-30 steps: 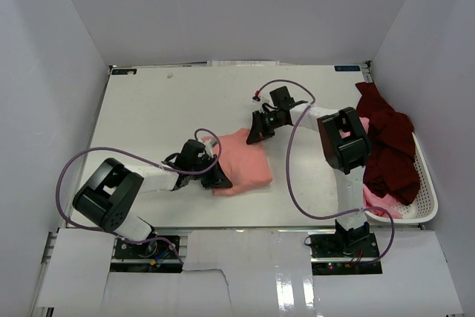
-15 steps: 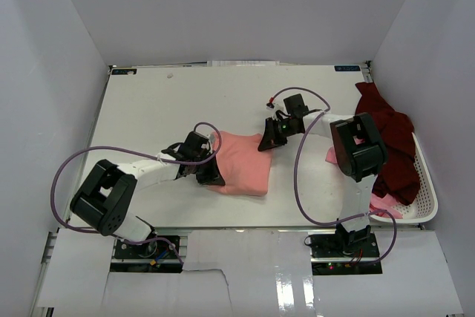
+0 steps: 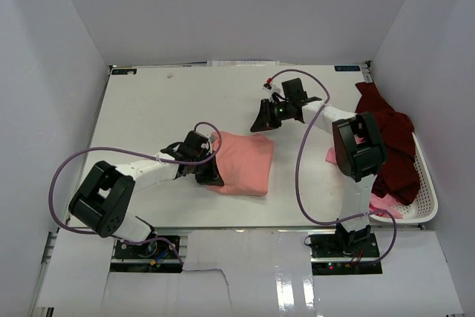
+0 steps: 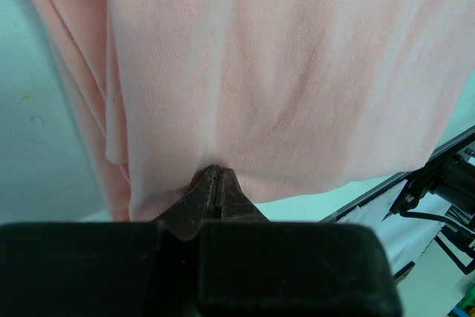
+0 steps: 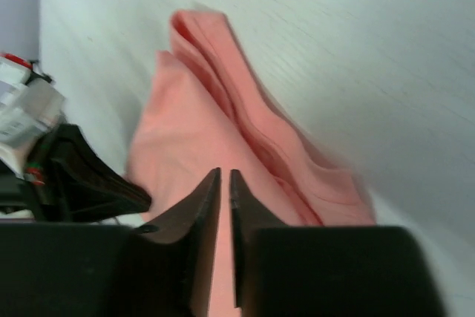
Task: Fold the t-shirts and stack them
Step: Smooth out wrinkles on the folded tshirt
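Here the salmon-pink t-shirt (image 3: 245, 161) lies folded into a rough rectangle on the tabletop (image 3: 156, 109), a little nearer the front edge than the back and between the two arms. The left claw (image 3: 211, 174) sits low at the shirt's left edge. In the left wrist view its tips are pressed together right at the hem, and faint creases in the cloth run toward them, so it looks pinched onto the fabric. The right claw (image 3: 261, 120) hangs just beyond the shirt's far right corner, apart from the cloth. Its fingers stand only a narrow slit apart with nothing between them, and the right wrist view looks down past them at the layered folds of the shirt. On the right side of the tabletop a white basket (image 3: 429, 192) holds a crumpled maroon t-shirt (image 3: 390, 139) that spills over its far end. A lighter pink t-shirt (image 3: 380, 203) shows beneath the maroon one at the near end.
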Controlling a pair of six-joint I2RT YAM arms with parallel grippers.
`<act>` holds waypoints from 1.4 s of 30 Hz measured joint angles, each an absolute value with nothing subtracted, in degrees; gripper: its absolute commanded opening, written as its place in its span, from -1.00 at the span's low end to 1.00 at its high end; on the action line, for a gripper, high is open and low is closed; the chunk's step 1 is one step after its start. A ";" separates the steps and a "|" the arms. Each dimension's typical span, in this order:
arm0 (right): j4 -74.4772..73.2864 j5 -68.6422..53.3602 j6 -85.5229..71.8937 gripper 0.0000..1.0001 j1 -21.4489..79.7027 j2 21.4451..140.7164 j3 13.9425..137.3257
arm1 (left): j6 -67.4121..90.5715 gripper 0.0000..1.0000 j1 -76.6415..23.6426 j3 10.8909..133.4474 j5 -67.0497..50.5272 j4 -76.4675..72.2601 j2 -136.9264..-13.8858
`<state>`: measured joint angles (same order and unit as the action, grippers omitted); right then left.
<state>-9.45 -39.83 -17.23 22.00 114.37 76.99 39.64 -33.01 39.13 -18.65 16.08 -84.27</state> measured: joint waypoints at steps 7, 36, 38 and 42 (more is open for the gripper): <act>-8.08 -43.94 -20.99 -0.85 26.24 114.50 80.16 | 39.83 -1.00 -32.99 38.13 -18.63 14.72 -83.00; 3.20 -50.98 -31.97 -0.85 35.75 130.67 89.34 | 40.95 -1.00 -32.73 28.67 -21.63 -0.54 -81.41; 2.79 -50.37 -31.18 -0.85 36.10 131.85 90.04 | 40.95 -1.00 -32.73 28.58 -21.85 -0.91 -81.47; 0.84 -49.10 -29.87 -0.85 36.40 132.84 90.19 | 40.93 -1.00 -32.73 28.51 -21.91 -1.10 -81.47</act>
